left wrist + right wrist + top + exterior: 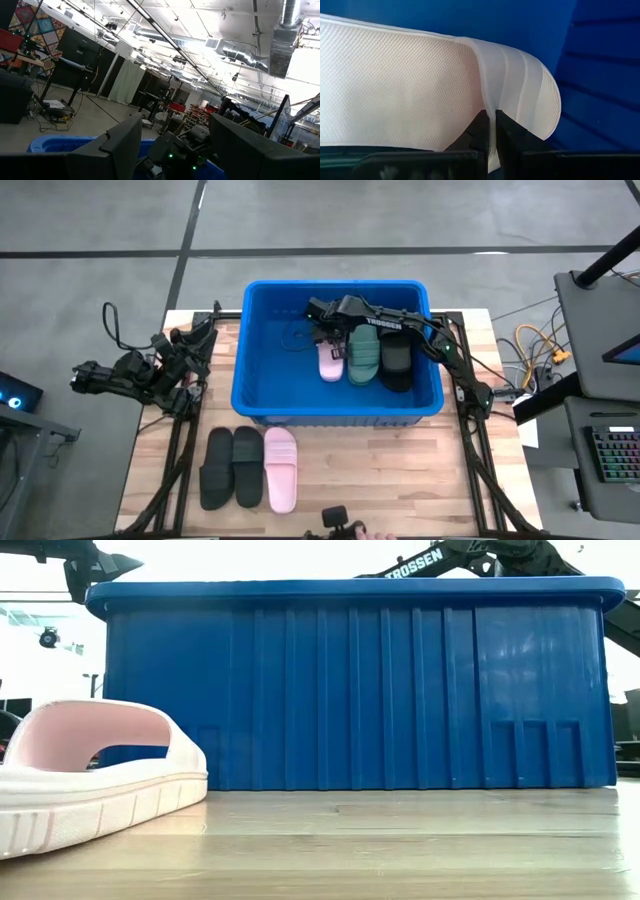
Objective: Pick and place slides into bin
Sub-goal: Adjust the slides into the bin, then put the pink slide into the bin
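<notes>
Overhead and wrist views of the worktop [400,470]. My right gripper [490,131] reaches into the bin [262,350], its fingers pressed together on the edge of the strap of a pale pink slide [331,361]; the wrist view shows the thin strap edge pinched between the two dark fingertips [479,131], with the blue bin wall close behind. Whether this slide rests on the bin floor or hangs just above it cannot be told from overhead. Beside it in the bin lie a dark green slide [363,354] and a black slide [396,363], side by side. On the worktop in front of the bin, two black slides [232,467] and a second pale pink slide [281,469] lie in a row, touching or nearly so. My left gripper [172,145] waits off the left side of the bin, fingers spread and holding nothing.
</notes>
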Tool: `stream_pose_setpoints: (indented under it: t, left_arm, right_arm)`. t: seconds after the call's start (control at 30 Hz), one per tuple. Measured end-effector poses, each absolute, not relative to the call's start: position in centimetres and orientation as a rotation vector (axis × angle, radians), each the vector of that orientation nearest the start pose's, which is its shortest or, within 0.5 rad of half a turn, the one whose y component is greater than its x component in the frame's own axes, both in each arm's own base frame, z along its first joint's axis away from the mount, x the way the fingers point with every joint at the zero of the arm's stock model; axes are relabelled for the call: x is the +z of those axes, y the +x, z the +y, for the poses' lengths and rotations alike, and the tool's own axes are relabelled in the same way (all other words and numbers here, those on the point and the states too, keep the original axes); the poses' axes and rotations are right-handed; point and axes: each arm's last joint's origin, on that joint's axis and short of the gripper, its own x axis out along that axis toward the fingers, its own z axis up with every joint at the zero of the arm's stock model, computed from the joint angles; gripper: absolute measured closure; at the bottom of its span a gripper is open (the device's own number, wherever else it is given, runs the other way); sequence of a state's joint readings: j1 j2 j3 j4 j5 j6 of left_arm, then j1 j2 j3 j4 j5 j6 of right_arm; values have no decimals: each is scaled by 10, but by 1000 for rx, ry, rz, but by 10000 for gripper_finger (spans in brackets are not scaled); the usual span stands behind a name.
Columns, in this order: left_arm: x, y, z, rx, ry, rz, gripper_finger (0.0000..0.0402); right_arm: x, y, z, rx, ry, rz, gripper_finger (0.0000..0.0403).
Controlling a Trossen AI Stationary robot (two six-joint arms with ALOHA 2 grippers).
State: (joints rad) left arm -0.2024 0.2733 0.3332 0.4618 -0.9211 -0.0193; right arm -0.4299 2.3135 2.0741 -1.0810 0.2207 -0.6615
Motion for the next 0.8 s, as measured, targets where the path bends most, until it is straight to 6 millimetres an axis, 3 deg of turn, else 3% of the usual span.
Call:
stream_pose_setpoints:
  t: [0.27,0.6,0.8]
  left_arm:
    - [292,84,6,698,-302,-458,185]
    - [292,84,6,698,-302,-458,185]
    - [292,84,6,698,-302,-458,185]
  right_arm:
    - [205,427,-203,-91,-363,1458,377]
    - [206,427,-202,-140,-318,1454,271]
    - [217,426,-198,-156,-317,1431,213]
